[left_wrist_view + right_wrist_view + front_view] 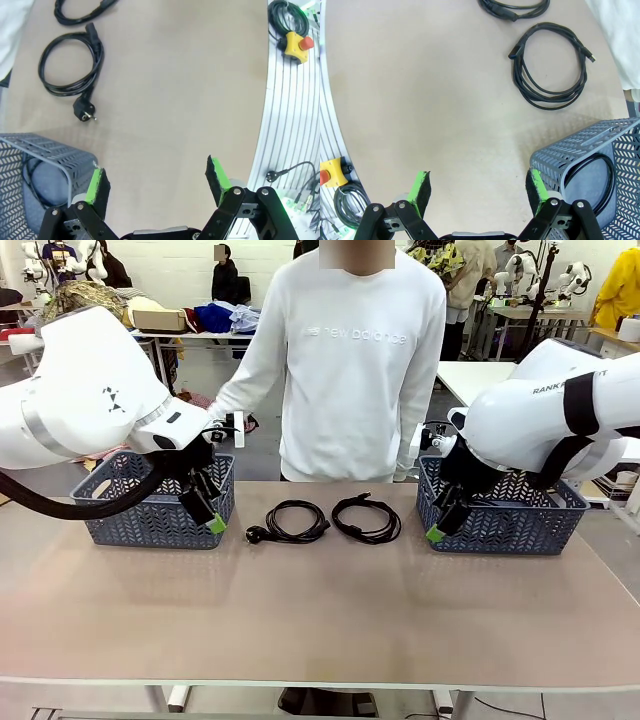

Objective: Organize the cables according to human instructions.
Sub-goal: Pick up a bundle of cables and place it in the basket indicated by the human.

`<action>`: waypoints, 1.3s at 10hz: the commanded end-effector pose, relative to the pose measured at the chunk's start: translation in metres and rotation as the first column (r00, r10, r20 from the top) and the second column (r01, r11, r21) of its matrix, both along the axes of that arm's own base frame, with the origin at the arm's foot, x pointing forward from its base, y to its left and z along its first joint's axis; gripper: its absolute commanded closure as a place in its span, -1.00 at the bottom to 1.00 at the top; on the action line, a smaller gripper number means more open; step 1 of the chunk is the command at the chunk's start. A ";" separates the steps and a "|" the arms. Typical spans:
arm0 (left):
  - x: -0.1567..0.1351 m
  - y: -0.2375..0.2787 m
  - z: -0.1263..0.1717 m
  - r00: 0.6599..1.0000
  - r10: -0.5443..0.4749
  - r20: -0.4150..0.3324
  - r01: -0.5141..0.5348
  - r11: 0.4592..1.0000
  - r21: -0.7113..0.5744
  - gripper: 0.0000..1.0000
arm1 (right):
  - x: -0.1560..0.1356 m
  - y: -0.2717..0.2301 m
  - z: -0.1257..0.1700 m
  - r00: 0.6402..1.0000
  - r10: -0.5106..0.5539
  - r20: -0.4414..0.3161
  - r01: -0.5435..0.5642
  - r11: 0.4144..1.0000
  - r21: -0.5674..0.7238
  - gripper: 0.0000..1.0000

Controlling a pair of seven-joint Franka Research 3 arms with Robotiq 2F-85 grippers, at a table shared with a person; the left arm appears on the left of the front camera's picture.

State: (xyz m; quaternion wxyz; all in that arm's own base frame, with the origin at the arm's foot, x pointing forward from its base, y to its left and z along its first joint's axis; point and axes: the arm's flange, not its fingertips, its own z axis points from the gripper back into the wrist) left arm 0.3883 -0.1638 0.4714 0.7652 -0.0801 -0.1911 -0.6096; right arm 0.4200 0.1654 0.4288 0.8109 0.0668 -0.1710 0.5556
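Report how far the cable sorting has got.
Done: one coiled cable lies in the left basket, another cable in the right basket. In hand: nothing; left gripper and right gripper hang open by the baskets. Left: the plug-ended cable and the second coil on the table.

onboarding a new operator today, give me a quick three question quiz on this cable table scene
1. True or false: the round-plug cable and the second cable both lie on the table between the left basket and the right basket.
2. The left tool is: A) open, gripping nothing; B) shut on a cable; C) shut on a basket rim.
3. Fill in: the round-plug cable lies nearer the ____ basket.
Key: 1 true; 2 A; 3 left.
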 end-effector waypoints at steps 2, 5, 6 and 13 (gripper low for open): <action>0.001 0.002 0.001 1.000 0.008 0.005 -0.008 1.000 0.003 -1.00 | -0.001 0.001 0.000 1.000 -0.003 0.003 0.003 1.000 0.000 -1.00; 0.001 0.002 0.001 1.000 0.008 0.005 -0.008 1.000 0.003 -1.00 | -0.001 0.001 0.000 1.000 -0.003 0.003 0.003 1.000 0.000 -1.00; 0.001 0.002 0.001 1.000 0.008 0.005 -0.008 1.000 0.003 -1.00 | -0.001 0.001 0.000 1.000 -0.003 0.003 0.003 1.000 0.000 -1.00; 0.001 0.002 0.001 1.000 0.008 0.005 -0.008 1.000 0.003 -1.00 | -0.001 0.001 0.000 1.000 -0.003 0.003 0.003 1.000 0.000 -1.00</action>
